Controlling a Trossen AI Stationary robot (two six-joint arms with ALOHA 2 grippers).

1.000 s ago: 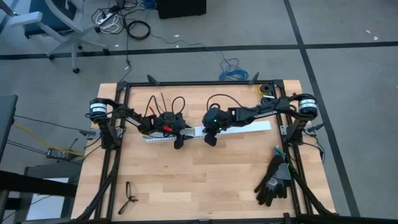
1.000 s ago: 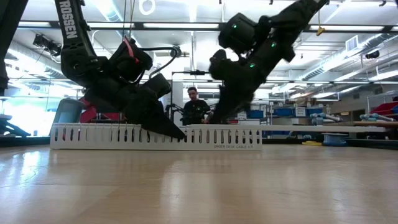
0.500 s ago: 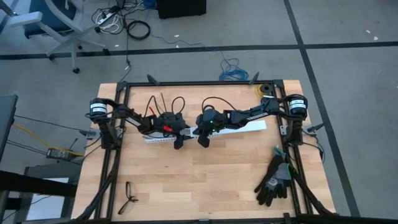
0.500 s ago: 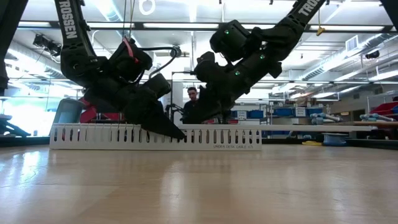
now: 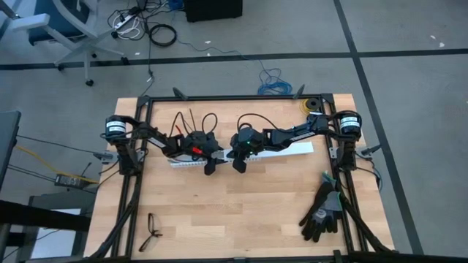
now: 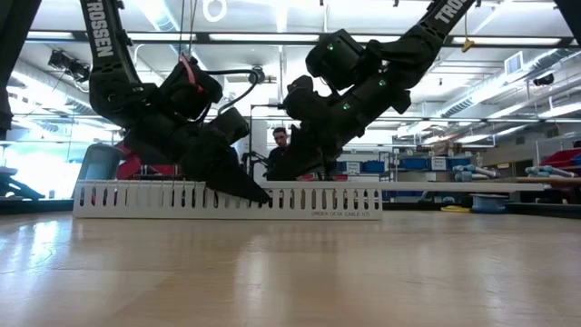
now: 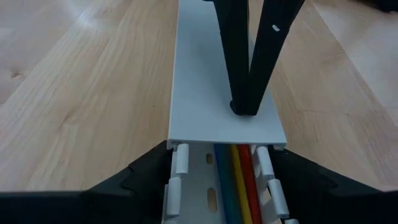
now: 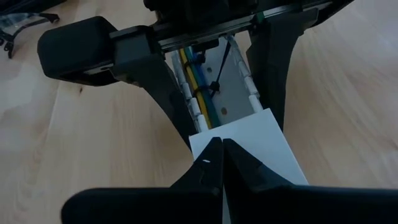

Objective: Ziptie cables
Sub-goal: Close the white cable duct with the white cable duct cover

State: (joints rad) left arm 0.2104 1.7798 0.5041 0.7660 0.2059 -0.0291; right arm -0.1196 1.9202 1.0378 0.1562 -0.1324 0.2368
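Your left hand [image 5: 210, 165] sits near the middle of the counter [image 5: 241, 212], its fingers [image 7: 140, 174] spread apart and straddling the white slotted channel [image 6: 182, 198], one finger against each outer wall. Inside that channel lie the cables [image 7: 237, 180], blue, yellow and red side by side, running along the trough and passing under the near edge of the flat white cover [image 7: 217, 93] that caps the channel's farther stretch. In the right wrist view a thin black tie [image 8: 216, 84] crosses the cables where the trough is uncovered. Your right hand [image 5: 239, 164] is just beside the left one, fingers pressed together, their joined tips resting on top of the cover close to its cut edge, so the two hands nearly meet over the seam. The channel lies across the counter's far half, parallel to the back rail of the black frame [image 5: 241, 97]. Toward you the wood is open for a wide stretch: only a pair of glasses [image 5: 151, 231] near the front left corner and black gloves [image 5: 322, 212] by the right rail. A person [image 6: 280, 145] sits in the room behind the counter.
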